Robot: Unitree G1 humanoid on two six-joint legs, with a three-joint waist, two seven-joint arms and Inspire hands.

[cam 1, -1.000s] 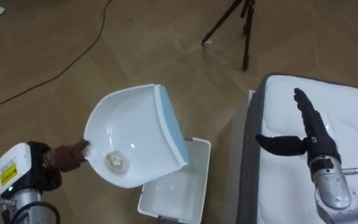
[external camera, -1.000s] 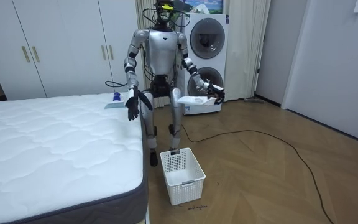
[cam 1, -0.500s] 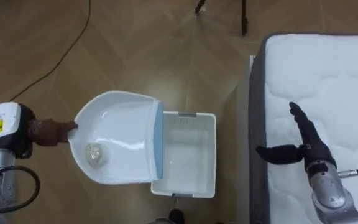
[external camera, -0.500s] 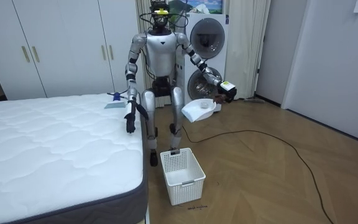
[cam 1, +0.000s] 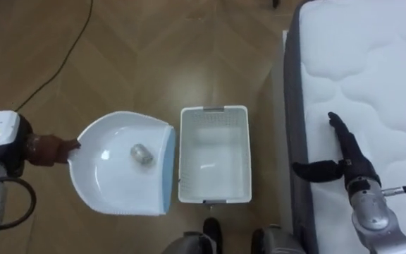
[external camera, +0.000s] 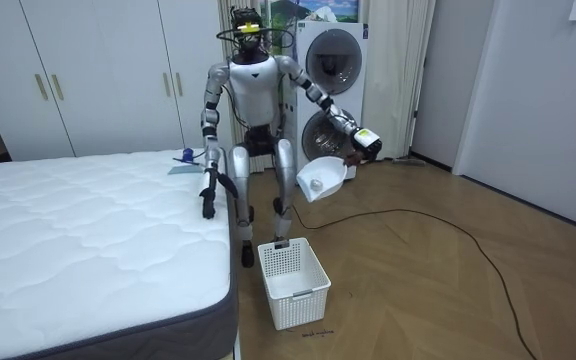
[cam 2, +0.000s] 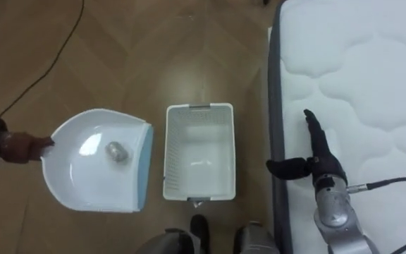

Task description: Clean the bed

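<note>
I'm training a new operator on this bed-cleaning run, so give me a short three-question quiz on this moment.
1. True or false: the right hand is open and holds nothing.
2. Where does the white basket stand? A on the mattress; B on the floor beside the bed; C inside a wardrobe.
3. Fill in: the crumpled wad lies in the ___ held by the left hand.
Key: 1 true; 2 B; 3 dustpan.
</note>
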